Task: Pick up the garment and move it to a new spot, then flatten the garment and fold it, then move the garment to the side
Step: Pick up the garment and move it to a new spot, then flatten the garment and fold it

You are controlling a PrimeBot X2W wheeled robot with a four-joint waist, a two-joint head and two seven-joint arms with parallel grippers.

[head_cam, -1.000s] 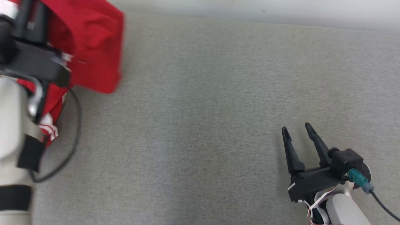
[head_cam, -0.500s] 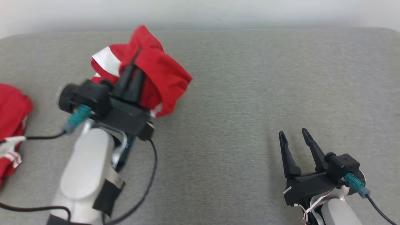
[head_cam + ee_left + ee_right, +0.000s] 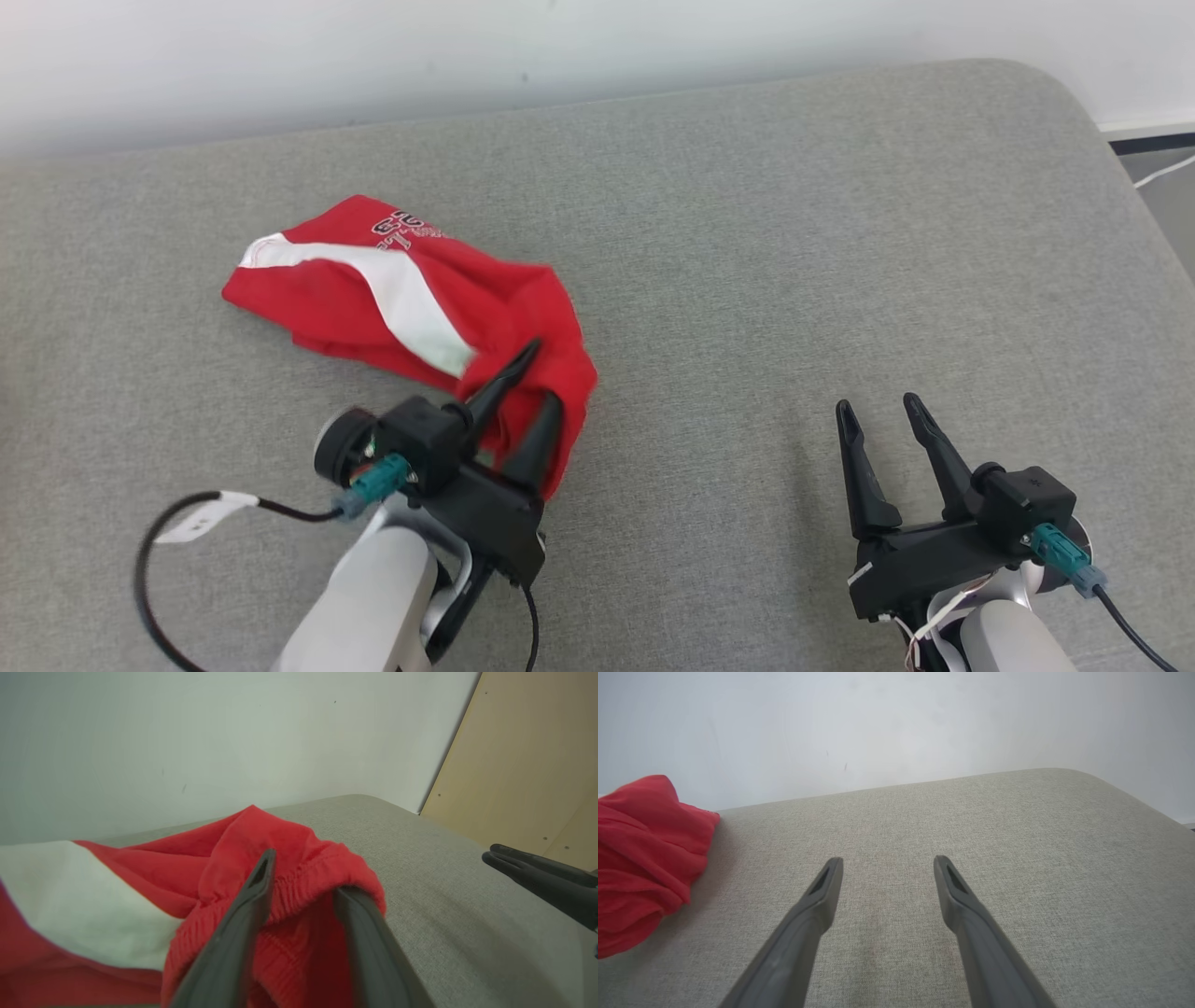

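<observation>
The garment (image 3: 373, 289), red with a white stripe and some print, lies crumpled on the grey cushioned surface (image 3: 794, 233), left of centre. My left gripper (image 3: 543, 373) is at its near right end. In the left wrist view the left gripper (image 3: 306, 872) is open, and the red elastic hem (image 3: 299, 891) lies across the gap, draped over the right fingertip. My right gripper (image 3: 878, 404) hovers open and empty at the lower right, well clear of the cloth. The right wrist view has that gripper (image 3: 888, 859) over bare fabric, with the garment (image 3: 640, 858) at its left edge.
A white wall (image 3: 560, 47) runs along the far side of the surface. The surface's rounded right corner (image 3: 1074, 93) drops to the floor. A wooden panel (image 3: 528, 756) stands beyond that end. A black cable (image 3: 159, 560) loops beside my left arm.
The head camera has swung, so the whole picture has shifted. My left arm has brought the garment down onto the surface, and its jaws have parted. The right gripper stays open.
</observation>
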